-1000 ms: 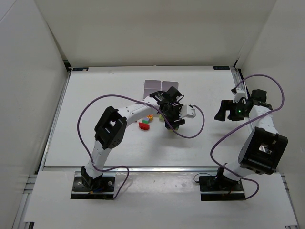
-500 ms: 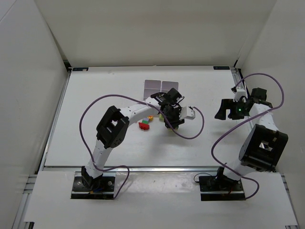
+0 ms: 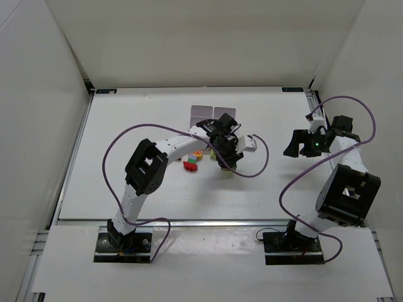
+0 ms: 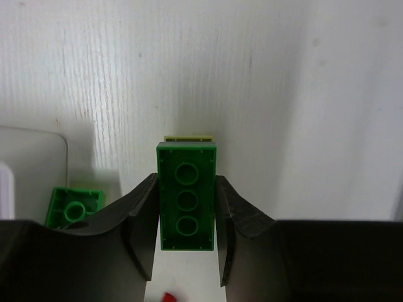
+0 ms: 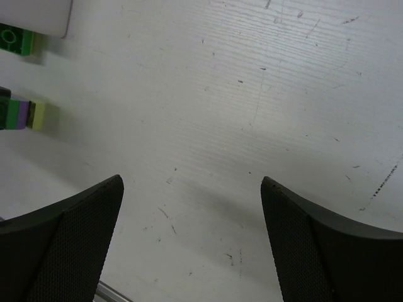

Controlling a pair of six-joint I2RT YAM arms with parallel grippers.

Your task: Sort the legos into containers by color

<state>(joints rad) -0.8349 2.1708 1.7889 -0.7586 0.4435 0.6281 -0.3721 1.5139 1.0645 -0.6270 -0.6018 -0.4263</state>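
My left gripper (image 3: pixel 224 156) is shut on a green lego (image 4: pixel 186 195), held lengthwise between the fingers with its hollow underside toward the camera. A pale yellow lego (image 4: pixel 189 138) lies just beyond its far end. Another green lego (image 4: pixel 74 207) lies at the lower left beside a white container corner (image 4: pixel 31 163). The containers (image 3: pixel 213 115) sit just behind the left wrist; only three cells show. Red (image 3: pixel 191 165) and orange-yellow legos (image 3: pixel 198 154) lie left of the gripper. My right gripper (image 3: pixel 291 146) is open and empty over bare table (image 5: pixel 192 214).
In the right wrist view a green lego (image 5: pixel 16 39) lies by a container corner (image 5: pixel 38 16) at top left. A short row of green, purple and pale yellow (image 5: pixel 25 115) shows at the left edge. Purple cables loop over the table near both arms.
My left gripper has shifted slightly back and left and closed on the green lego. The right arm has barely moved.
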